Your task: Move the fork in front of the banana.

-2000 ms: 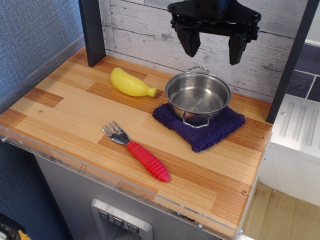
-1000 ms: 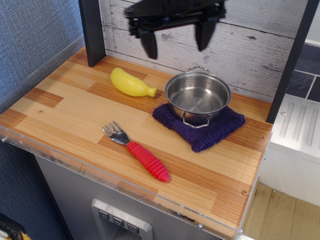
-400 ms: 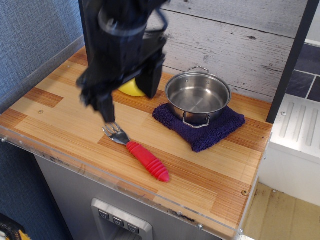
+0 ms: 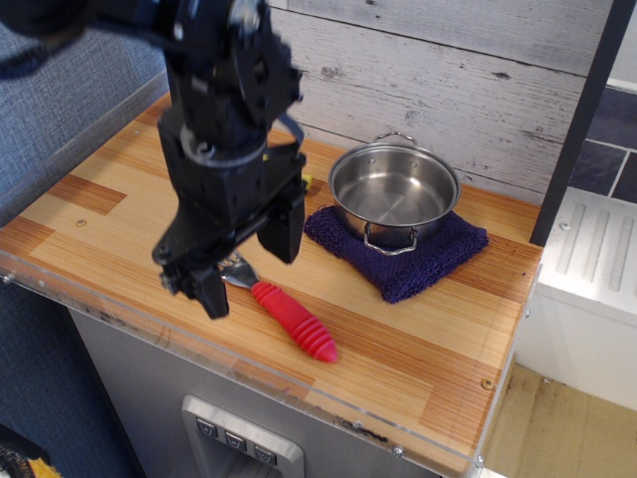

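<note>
The fork (image 4: 294,321) lies near the front edge of the wooden counter, with its ribbed red handle pointing right and toward the front. Only part of its silver head (image 4: 237,271) shows, under the gripper. My black gripper (image 4: 247,264) is open and low over the counter. One finger (image 4: 210,295) is in front of the fork's head and the other (image 4: 284,235) is behind it. My arm hides the banana almost entirely; only a sliver of its yellow tip (image 4: 308,180) shows behind the arm.
A steel pot (image 4: 393,227) stands on a purple cloth (image 4: 438,261) right of the gripper. A dark post (image 4: 184,40) rises at the back left by the plank wall. The counter has a clear plastic front lip (image 4: 328,413).
The gripper has swung from above the pot leftward and down to the front. It now straddles the fork's head and covers the banana. The fork, pot and cloth have not moved.
</note>
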